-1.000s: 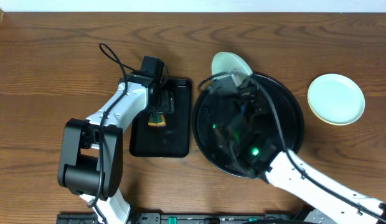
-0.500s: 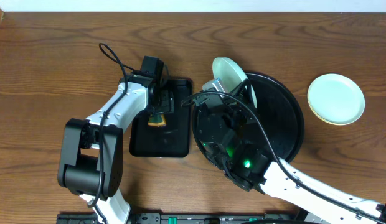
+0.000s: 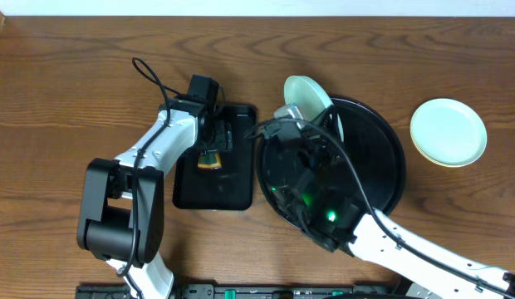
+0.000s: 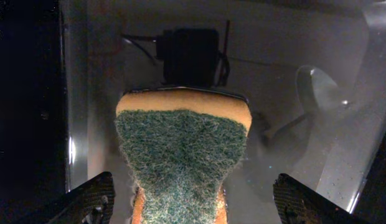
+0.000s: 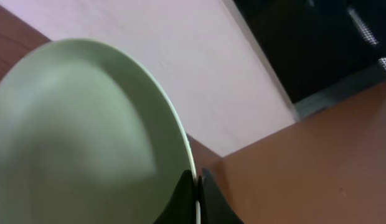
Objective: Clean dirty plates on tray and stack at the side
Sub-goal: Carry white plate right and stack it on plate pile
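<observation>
Mint plate (image 3: 307,94) tilted at eleven o'clock of tray (image 3: 395,158).
My right jaws pinch only its rim; thin hold, could slip and drop. Left jaws spread above sponge (image 4: 180,155).

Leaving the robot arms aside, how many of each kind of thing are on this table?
Plates: 2, a tilted plate and a flat plate lying apart, perhaps with another beneath
Black trays: 2, a round tray and a rectangular tray
Sponges: 1, a sponge
Total: 5
</observation>
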You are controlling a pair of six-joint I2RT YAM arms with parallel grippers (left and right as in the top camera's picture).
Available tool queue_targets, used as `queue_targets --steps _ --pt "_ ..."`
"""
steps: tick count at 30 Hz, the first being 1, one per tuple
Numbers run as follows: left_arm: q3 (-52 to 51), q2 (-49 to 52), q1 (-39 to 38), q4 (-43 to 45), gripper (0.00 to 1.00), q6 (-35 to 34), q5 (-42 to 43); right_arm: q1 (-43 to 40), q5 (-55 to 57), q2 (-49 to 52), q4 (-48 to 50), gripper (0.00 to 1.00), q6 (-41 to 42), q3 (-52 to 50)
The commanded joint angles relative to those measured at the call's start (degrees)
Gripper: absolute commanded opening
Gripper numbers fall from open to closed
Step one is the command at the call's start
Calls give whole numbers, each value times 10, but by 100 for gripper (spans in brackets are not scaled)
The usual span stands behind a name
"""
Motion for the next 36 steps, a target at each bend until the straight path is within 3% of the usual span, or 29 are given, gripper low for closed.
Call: queue_targets --steps 1,7,12,16,27,36 --pt "-3 9 0 -1 82 1 -3 -37 -120 -6 -64 1 165 5" --pt "-3 9 0 -1 83 1 -3 -174 -449 -6 -193 1 378 5" --pt "-3 9 0 0 82 1 -3 -335 -709 -7 -193 1 425 5" --pt "-3 9 0 0 83 1 -3 -484 -854 -7 -193 1 445 5" --pt "-3 9 0 0 83 1 -3 -812 -845 10 -192 1 466 5" --pt "-3 9 0 0 83 1 -3 -897 -787 115 -178 1 465 5"
